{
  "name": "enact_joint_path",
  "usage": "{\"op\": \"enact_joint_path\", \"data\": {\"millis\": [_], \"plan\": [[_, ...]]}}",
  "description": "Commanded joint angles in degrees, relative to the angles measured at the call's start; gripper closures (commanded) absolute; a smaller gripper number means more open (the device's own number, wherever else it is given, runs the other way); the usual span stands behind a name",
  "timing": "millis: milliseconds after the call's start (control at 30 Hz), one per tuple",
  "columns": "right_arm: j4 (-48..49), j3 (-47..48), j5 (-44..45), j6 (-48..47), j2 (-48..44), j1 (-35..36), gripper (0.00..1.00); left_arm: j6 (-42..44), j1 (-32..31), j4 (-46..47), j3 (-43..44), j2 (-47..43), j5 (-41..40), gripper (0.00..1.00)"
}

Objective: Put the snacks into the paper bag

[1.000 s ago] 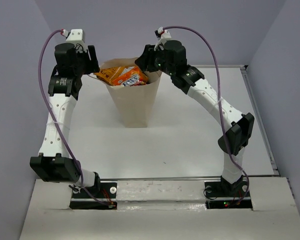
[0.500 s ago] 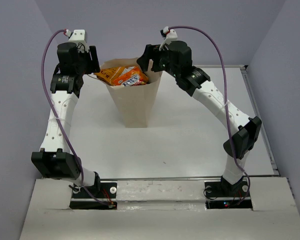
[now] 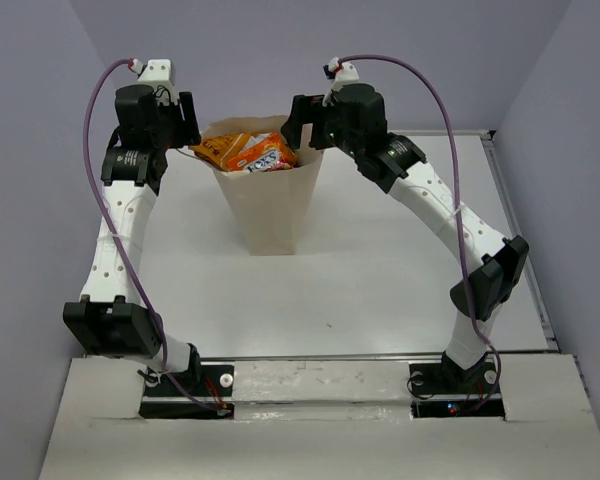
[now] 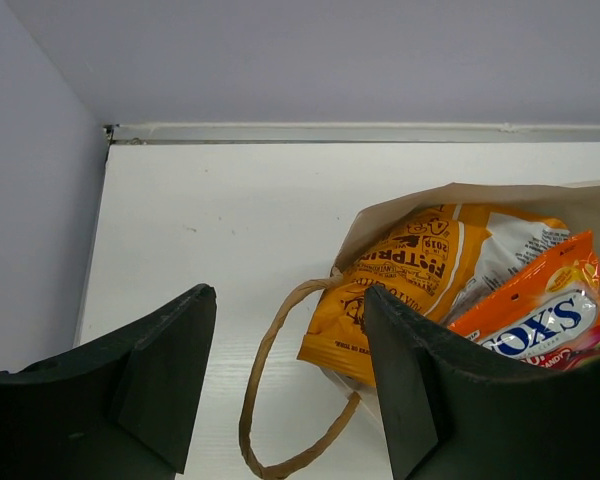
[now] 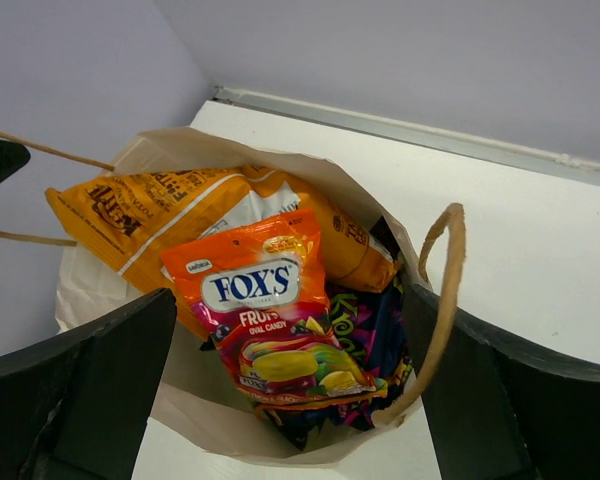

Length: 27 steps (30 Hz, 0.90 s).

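**A:** So where's the bag sitting, and what's in it?

**B:** Your paper bag is standing upright on the white counter, toward the far side, mouth open. From the right wrist cam you can see three packets inside. There's an orange packet lying across the back of the opening. A red-orange Fox's candy packet lies on top of it, leaning toward the near rim. A dark packet with purple and green print is tucked under the Fox's one. Anything deeper than that is covered, so can't tell.

**A:** And the claws?

**B:** Both spread wide, nothing in either. Your left claw hangs at the bag's left rim, up off the counter. The left cord handle flops outward over the rim, and its loop sits in the gap between the two fingers, not pinched. Your right claw hovers over the mouth from the right side, fingers straddling the opening with the Fox's packet showing between them. The right cord handle stands up just beside one of its fingers; whether it touches, can't tell. From the top cam the two claws face each other across the bag, one at each rim, and both arms are stretched out long from their bases.
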Motion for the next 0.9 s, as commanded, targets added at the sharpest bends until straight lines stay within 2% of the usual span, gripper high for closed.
{"op": "enact_joint_path", "data": {"millis": [0, 200, 400, 633, 667, 700, 867], "plan": [[-4.03, 4.11, 2.5, -0.56, -1.66, -0.73, 0.0, 0.19, 0.28, 1.23, 0.91, -0.73, 0.55, 0.28], [-4.91, 5.52, -0.04, 0.58, -2.27, -0.73, 0.0, -0.24, 0.28, 1.32, 1.09, -0.82, 0.99, 0.28], [-5.61, 4.2, 3.99, 0.06, -3.67, -0.73, 0.0, -0.07, 0.28, 0.88, 1.44, -0.99, 0.82, 0.25], [-7.46, 2.44, 8.04, -2.31, -7.89, -1.87, 0.0, -0.07, 1.95, -1.05, 9.52, -0.03, -0.06, 0.11], [-7.37, 2.09, 7.95, -2.84, -9.37, -1.87, 0.0, -0.07, 3.61, -1.49, 10.48, -0.11, -0.06, 0.08], [-7.46, 1.48, 8.21, -3.1, -10.87, -1.87, 0.0, 0.37, 3.8, -1.75, 11.71, -0.2, 0.28, 0.01], [-7.46, 0.42, 7.61, -3.72, -13.34, -1.87, 0.0, 0.81, 3.8, -2.72, 12.69, -0.82, 1.26, 0.01]]}}
